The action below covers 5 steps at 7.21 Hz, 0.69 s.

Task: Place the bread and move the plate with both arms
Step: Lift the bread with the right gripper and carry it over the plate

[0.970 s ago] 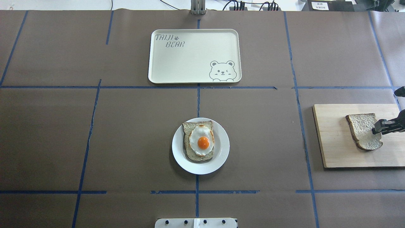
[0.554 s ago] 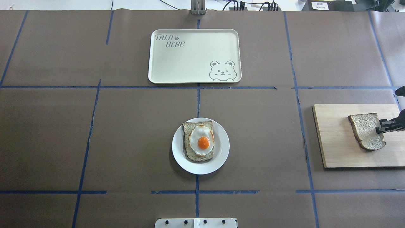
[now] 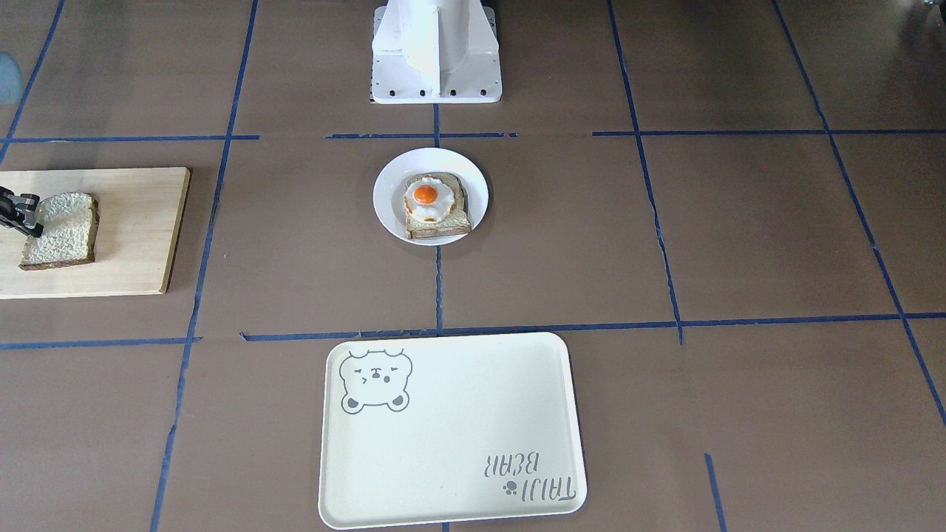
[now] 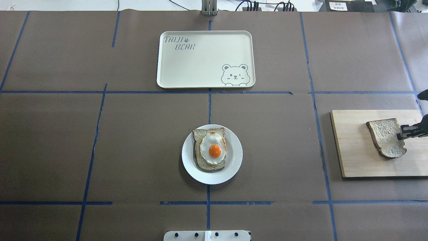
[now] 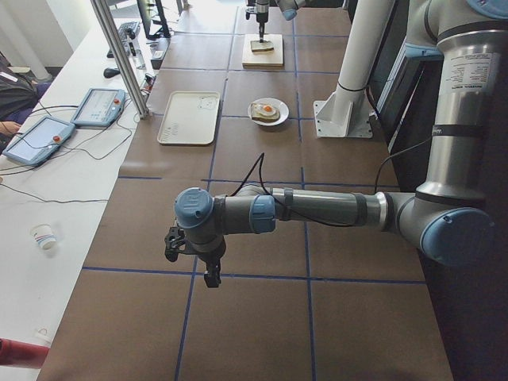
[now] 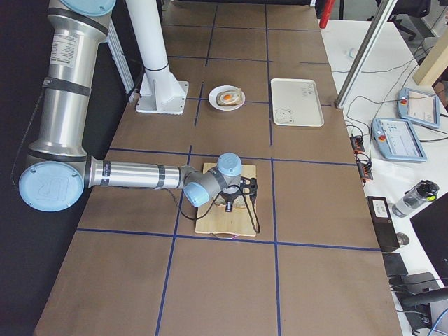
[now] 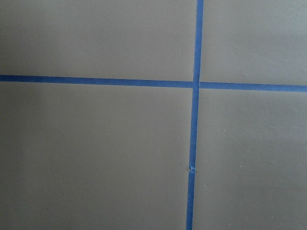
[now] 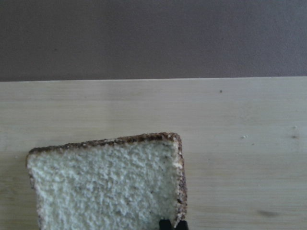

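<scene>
The bread lies on a wooden cutting board at the far right, a plain slice with a dark crust. My right gripper is shut on the slice's right edge; the right wrist view shows the bread filling its lower left, with dark fingertips at its edge. The front view shows the same grip on the bread. The white plate sits mid-table and carries a toast slice with a fried egg. My left gripper hovers over bare table far to the left; I cannot tell its state.
A cream tray with a bear drawing lies beyond the plate. Blue tape lines cross the brown table cover. The white pedestal stands in front of the plate. The left wrist view shows only table and tape.
The right gripper's fingers have closed on the bread's right edge. The slice has shifted slightly right and away on the board.
</scene>
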Each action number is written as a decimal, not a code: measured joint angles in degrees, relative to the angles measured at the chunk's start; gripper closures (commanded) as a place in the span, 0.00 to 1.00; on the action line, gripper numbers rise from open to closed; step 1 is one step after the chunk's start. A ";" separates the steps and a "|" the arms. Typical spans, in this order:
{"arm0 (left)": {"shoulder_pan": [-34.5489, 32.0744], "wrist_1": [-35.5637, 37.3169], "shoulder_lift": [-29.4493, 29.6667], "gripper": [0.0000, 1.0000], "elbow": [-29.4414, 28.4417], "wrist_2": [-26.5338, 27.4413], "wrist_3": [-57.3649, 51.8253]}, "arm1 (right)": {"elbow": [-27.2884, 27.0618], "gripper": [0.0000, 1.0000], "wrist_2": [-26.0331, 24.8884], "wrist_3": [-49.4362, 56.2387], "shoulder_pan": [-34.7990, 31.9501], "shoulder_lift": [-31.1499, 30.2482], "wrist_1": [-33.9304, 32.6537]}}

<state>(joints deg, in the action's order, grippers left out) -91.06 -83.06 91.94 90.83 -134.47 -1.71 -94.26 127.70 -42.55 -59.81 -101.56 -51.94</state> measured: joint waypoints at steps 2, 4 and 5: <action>0.00 0.00 0.00 0.00 0.01 0.00 0.03 | -5.50 1.00 1.36 -0.39 -1.64 -0.68 -0.38; 0.00 0.00 -0.02 0.00 0.06 0.00 0.04 | -10.33 1.00 7.25 -4.84 -5.27 0.22 -0.21; 0.00 0.00 -0.06 0.00 0.08 0.00 0.04 | -12.50 1.00 9.20 -10.34 -6.04 2.50 -0.03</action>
<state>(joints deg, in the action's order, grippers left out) -91.06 -83.06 91.88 90.90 -134.47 -1.67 -106.76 136.91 -52.89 -65.85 -99.06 -51.97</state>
